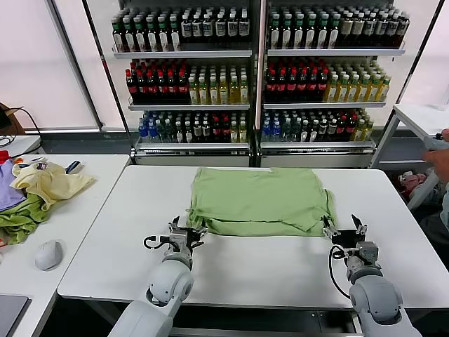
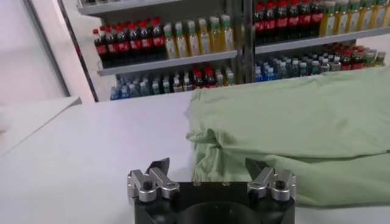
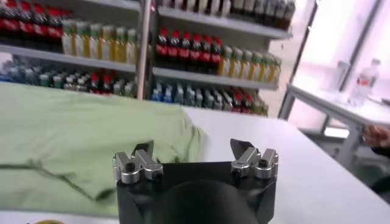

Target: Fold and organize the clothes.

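Note:
The clothes, a light sage-green T-shirt (image 1: 259,200), lie folded into a rough rectangle on the white table (image 1: 280,270), plain side up with no print showing. My left gripper (image 1: 186,228) stands open just off the shirt's near left corner, nothing between its fingers. In the left wrist view the shirt (image 2: 292,128) fills the space ahead of the open left gripper (image 2: 207,165). My right gripper (image 1: 342,225) is open and empty at the near right corner, by the sleeve. The right wrist view shows the shirt's edge (image 3: 73,128) beyond the open right gripper (image 3: 192,148).
A side table on the left holds a pale yellow garment (image 1: 49,182), a darker green one (image 1: 21,221) and a computer mouse (image 1: 48,254). Shelves of bottles (image 1: 259,77) stand behind the table. A person's hand (image 1: 440,158) shows at the far right.

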